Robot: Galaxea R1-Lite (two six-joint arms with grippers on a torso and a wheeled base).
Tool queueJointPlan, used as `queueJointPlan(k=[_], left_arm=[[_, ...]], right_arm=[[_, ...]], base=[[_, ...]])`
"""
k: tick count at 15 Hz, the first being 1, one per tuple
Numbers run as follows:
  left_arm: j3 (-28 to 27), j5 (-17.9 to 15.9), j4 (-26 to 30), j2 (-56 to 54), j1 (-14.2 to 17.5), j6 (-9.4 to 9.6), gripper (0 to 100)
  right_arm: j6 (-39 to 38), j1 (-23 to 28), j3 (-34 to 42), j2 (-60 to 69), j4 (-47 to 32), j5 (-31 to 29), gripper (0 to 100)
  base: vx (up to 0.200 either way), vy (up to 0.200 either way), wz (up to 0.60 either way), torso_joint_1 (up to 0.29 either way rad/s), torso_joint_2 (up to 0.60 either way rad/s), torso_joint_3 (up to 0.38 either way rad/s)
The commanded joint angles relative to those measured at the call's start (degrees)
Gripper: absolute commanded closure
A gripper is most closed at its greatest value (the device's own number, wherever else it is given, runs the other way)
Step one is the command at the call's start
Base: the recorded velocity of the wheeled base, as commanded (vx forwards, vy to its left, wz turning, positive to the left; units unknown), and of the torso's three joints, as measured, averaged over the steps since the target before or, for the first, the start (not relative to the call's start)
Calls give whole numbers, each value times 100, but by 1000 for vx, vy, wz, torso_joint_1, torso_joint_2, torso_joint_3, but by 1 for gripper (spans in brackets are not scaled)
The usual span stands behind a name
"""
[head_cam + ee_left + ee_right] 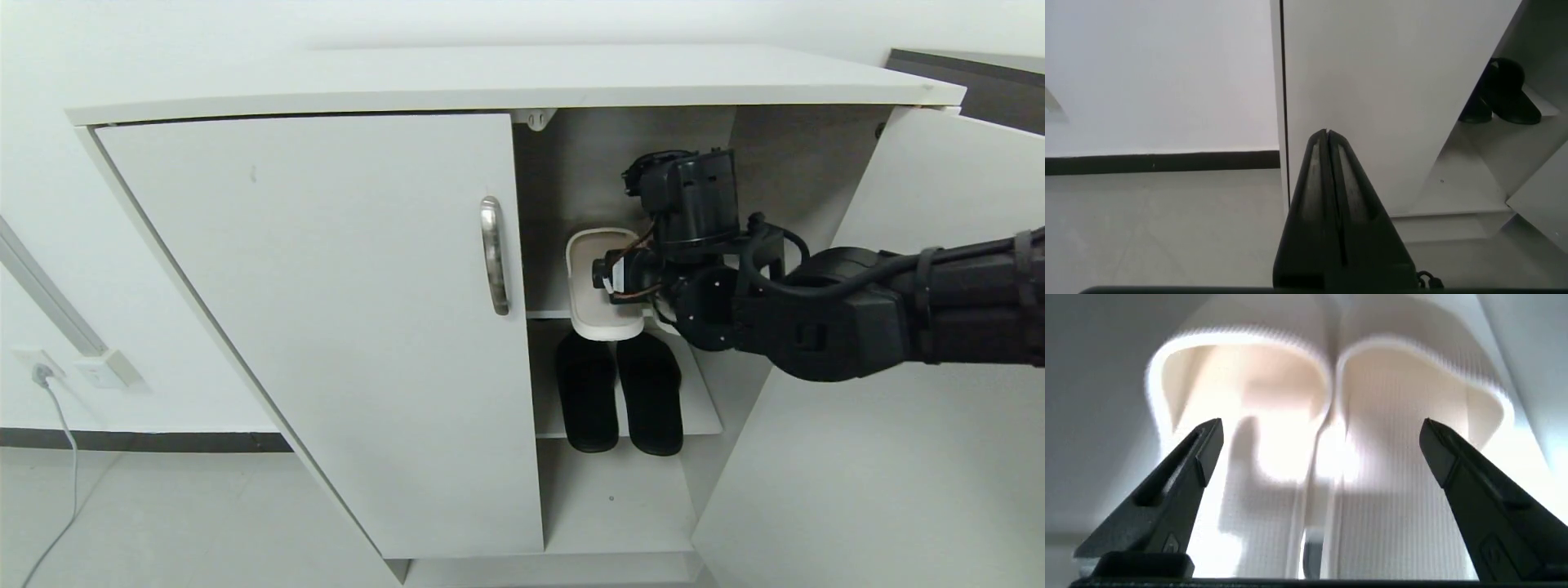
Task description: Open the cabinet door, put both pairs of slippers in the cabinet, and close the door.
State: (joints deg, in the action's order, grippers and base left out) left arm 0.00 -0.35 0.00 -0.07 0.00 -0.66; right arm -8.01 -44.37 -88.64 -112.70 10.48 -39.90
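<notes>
Head view: our right end effector (614, 282) sits inside the cabinet (490, 82), with the white slippers (600, 327) at its 9 o'clock, above the black slippers (620, 400). Left wrist view: our left end effector (1327, 147) is pressed closed outside. Right wrist view: fingers (1184, 482) spread wide, the white pair dead ahead, long axes running away from us (contact unclear)

I see one pair of slippers (602, 325) on the cabinet's (490, 77) upper shelf (545, 314), directly above the other pair (649, 400) on the shelf below (704, 418).
</notes>
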Motion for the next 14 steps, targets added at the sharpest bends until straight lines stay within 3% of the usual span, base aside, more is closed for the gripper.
queueJointPlan(k=[1, 7, 10, 11, 14], left_arm=[[0, 0, 0, 7, 0, 4, 100], [0, 0, 0, 7, 0, 4, 100], [0, -9, 9, 7, 0, 22, 100], [0, -9, 9, 7, 0, 22, 100], [-9, -9, 0, 7, 0, 22, 100]], right_arm=[[1, -397, 989, 741, 384, 0, 0], [1, -1109, 3335, 2015, 1580, 52, 0], [36, -1232, 3511, 2244, 1711, 70, 0], [1, -1249, 3520, 2209, 1738, 70, 100], [-16, -1240, 3590, 2024, 1747, 158, 100]], base=[[0, 0, 0, 0, 0, 0], [0, 0, 0, 0, 0, 0], [0, 0, 0, 0, 0, 0], [0, 0, 0, 0, 0, 0], [0, 0, 0, 0, 0, 0]])
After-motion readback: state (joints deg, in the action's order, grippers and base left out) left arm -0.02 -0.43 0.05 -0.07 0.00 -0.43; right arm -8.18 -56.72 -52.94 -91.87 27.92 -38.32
